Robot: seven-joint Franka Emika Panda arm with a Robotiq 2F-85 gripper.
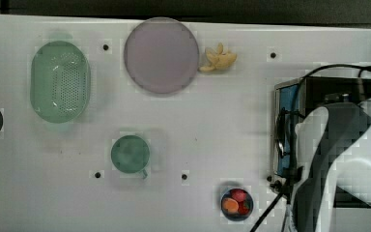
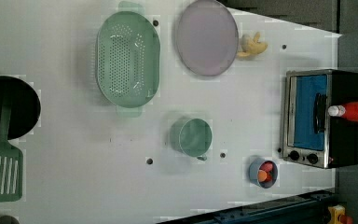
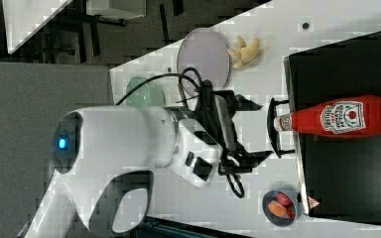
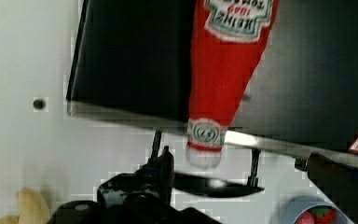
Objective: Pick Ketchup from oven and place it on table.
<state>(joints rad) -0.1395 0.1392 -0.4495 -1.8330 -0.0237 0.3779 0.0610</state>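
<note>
Spanning white table (image 2: 242,116), dark surrounding floor (image 3: 39,109)

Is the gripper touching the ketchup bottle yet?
Apart. In the right view, white table shows between the open gripper and the cap of the ketchup bottle, which lies on top of the oven.

Grey floor (image 3: 44,99) spreads beyond the edge in the right view, with dark furniture legs (image 3: 87,34) and another pale tabletop (image 3: 30,15) at the right view's upper left.
</note>
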